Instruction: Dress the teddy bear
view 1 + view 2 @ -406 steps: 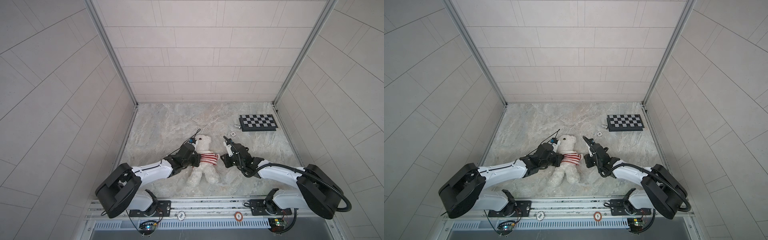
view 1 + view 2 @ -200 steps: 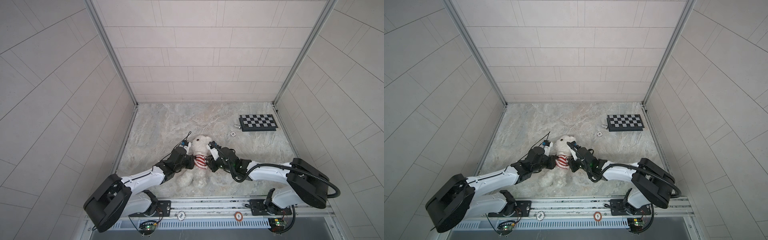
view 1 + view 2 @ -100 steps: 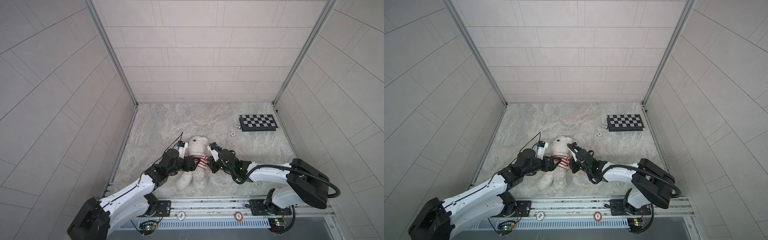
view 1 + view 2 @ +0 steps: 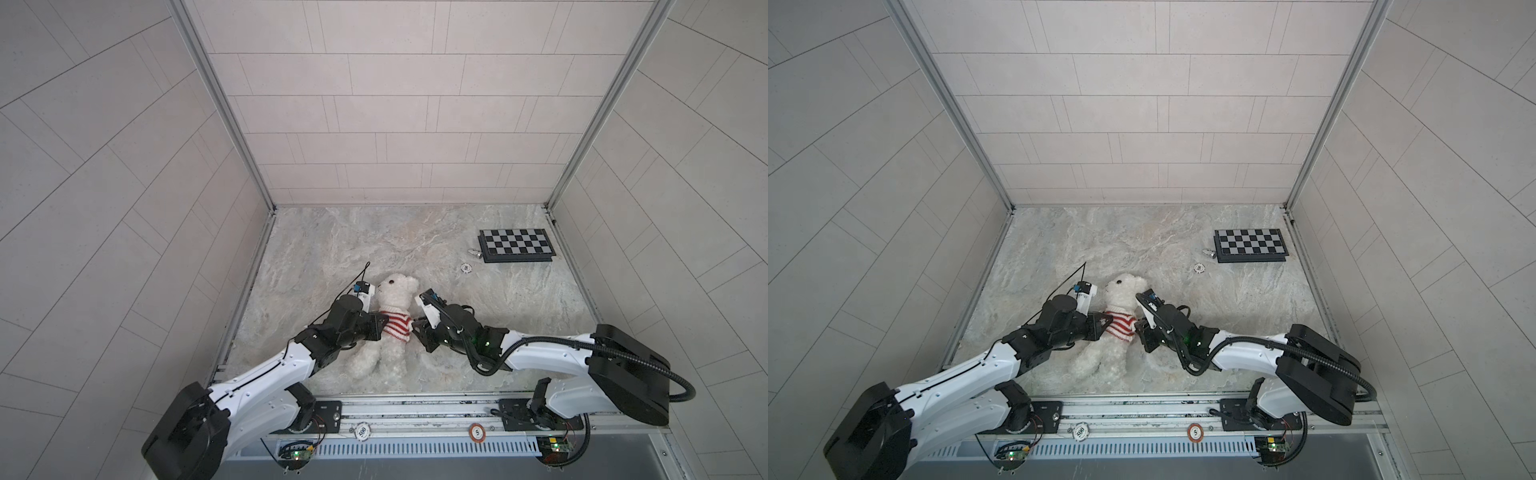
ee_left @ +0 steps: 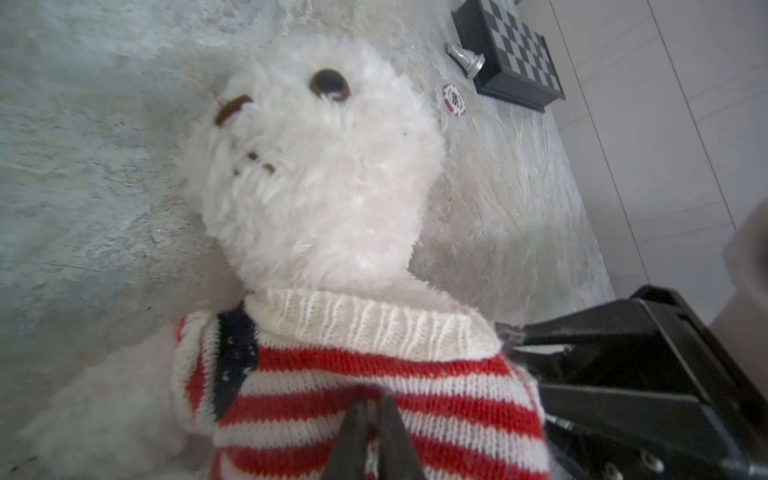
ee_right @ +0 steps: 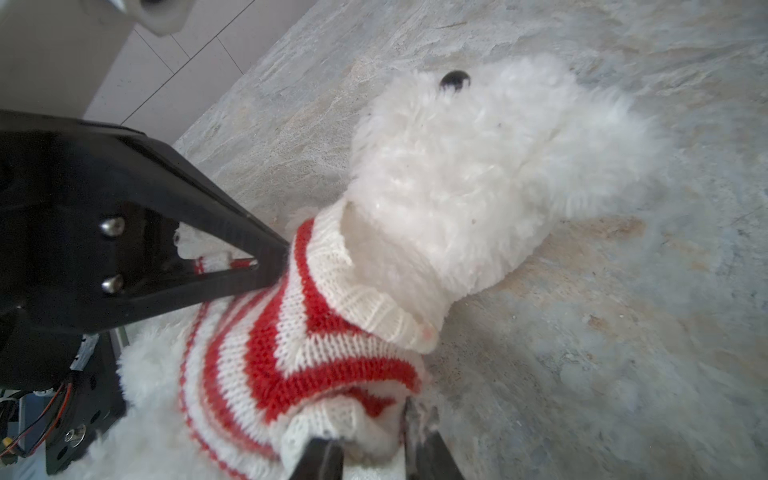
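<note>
The white fluffy teddy bear (image 4: pixel 395 291) (image 4: pixel 1125 291) lies on its back on the marble floor, head toward the far wall. A red-and-white striped sweater (image 4: pixel 395 326) (image 4: pixel 1119 324) sits round its chest, collar at the neck (image 5: pixel 365 316). My left gripper (image 4: pixel 382 326) (image 5: pixel 374 405) is at one flank, shut on a fold of the knit. My right gripper (image 4: pixel 415 330) (image 6: pixel 365 440) is at the opposite flank. Its fingers (image 6: pixel 415 428) are closed round the white sleeve cuff with the bear's arm inside. The bear's legs (image 4: pixel 378 361) are bare.
A black checkerboard (image 4: pixel 515 245) lies at the far right, with a small silver piece (image 4: pixel 473 252) and a poker chip (image 4: pixel 467 268) beside it. Tiled walls close in three sides. Two chips (image 4: pixel 362 432) (image 4: pixel 478 433) rest on the front rail.
The right gripper came in from the right and closed on the sleeve side. The left gripper opened, shifted on the sweater and shut again on the knit. The bear's torso shifted slightly.
</note>
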Available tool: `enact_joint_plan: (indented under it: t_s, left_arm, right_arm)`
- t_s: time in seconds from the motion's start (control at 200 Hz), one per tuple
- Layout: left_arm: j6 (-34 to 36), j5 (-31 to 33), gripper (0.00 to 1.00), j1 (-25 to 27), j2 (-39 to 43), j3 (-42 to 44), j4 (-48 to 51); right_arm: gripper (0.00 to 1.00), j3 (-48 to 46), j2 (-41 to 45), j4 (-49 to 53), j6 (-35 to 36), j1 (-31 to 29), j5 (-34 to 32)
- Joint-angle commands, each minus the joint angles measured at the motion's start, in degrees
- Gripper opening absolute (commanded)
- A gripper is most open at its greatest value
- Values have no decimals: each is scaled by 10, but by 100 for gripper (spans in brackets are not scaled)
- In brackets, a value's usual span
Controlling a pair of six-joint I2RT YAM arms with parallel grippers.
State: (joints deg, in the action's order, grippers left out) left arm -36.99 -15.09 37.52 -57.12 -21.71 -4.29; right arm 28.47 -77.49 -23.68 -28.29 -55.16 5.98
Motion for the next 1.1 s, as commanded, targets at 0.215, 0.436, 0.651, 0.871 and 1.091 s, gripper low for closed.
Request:
enact_joint_plan:
  t_s: [0.215,0.436,0.651,0.871,1.091]
  left_arm:
    - [-3,23,0,-2,-9,13,0]
    - [0,17,0,-4,-18,11,0]
    - [-1,12,0,-6,-27,14,-8]
    - [-1,12,0,-6,-26,15,-7]
    - [4,10,0,-6,-35,20,-14]
  right_arm:
    - [20,-60,62,-38,-18,-15,-52]
    - [6,-65,96,27,-30,-27,-76]
    - [0,-49,65,7,-25,-32,-64]
    - [0,-22,16,-34,0,-32,-44]
    - [0,-6,-8,-49,16,-31,-56]
